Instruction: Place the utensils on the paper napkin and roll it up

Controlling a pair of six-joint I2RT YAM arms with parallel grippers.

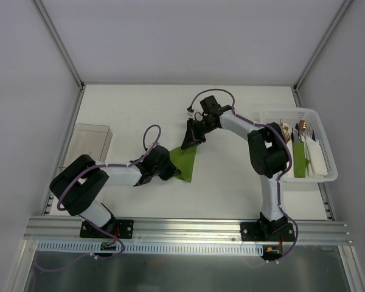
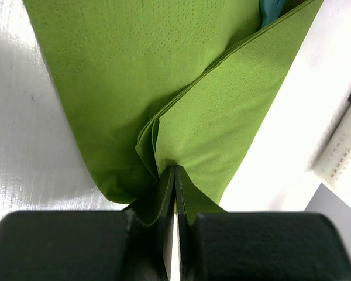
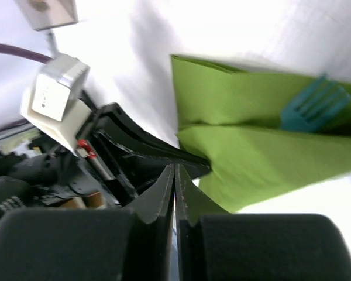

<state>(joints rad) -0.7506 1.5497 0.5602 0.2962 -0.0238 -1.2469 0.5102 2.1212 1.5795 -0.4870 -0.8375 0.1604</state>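
White table (image 1: 140, 103) enclosed by pale walls (image 1: 194, 36), evenly lit.

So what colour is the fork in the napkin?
Teal; the fork shows best in the right wrist view.

The left gripper (image 2: 175, 175) has its jaws closed, pinching the near fold of the green napkin (image 2: 128, 76).

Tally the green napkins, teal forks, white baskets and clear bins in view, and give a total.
Green napkins: 2
Teal fork: 1
White basket: 1
Clear bin: 1
Total: 5
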